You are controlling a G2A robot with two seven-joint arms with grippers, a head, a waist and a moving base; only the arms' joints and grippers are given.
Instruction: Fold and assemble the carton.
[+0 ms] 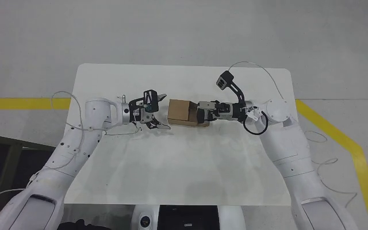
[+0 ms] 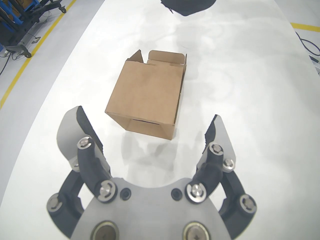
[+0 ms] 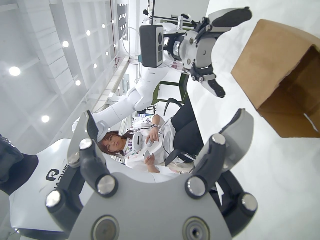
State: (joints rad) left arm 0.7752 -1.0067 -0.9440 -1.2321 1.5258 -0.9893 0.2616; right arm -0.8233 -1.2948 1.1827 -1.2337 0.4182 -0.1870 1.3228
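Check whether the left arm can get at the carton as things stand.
Probably yes. The left gripper is open and faces the near end of the carton, with only bare table between them, so nothing seems to block its way.

Brightness: plenty, in the wrist views, top view dimmer and greyer
Source: rows of round ceiling lamps (image 3: 14,70) overhead, caught in the right wrist view
Shadows: soft and faint, just a pale smudge on the table (image 2: 225,76) beside the carton (image 2: 147,93)
Glare: mild sheen on the table, lamps blown out white
Distortion: heavy fisheye bending at wrist view edges, top view pretty straight
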